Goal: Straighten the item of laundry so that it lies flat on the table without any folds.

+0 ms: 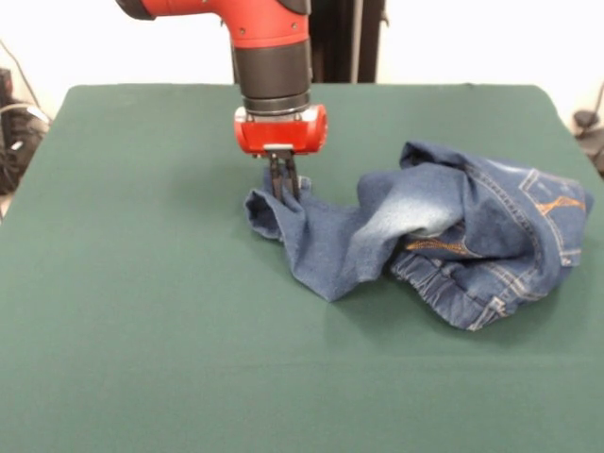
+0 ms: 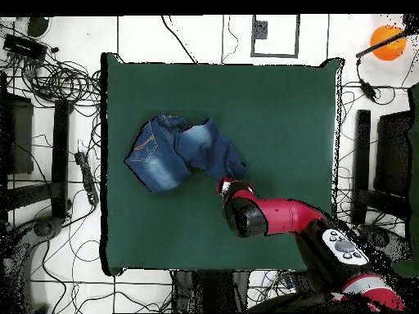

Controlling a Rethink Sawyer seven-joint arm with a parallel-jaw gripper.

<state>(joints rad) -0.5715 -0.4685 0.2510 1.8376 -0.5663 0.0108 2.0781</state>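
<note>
The blue denim jeans (image 1: 444,241) lie crumpled on the green table (image 1: 142,330), right of centre in the front view, with orange stitching and a back pocket showing at the right. One leg end stretches left and is bunched up. My gripper (image 1: 284,187) points down at a slight tilt on that leg end, its fingers close together and pinching the cloth. In the overhead view the jeans (image 2: 176,151) lie left of centre and the gripper end of the arm (image 2: 232,190) sits at their lower right tip.
The red and black arm (image 2: 282,217) reaches in from the lower right of the overhead view. Cables and stands (image 2: 49,82) lie on the floor around the table. An orange ball (image 2: 386,41) sits at the top right.
</note>
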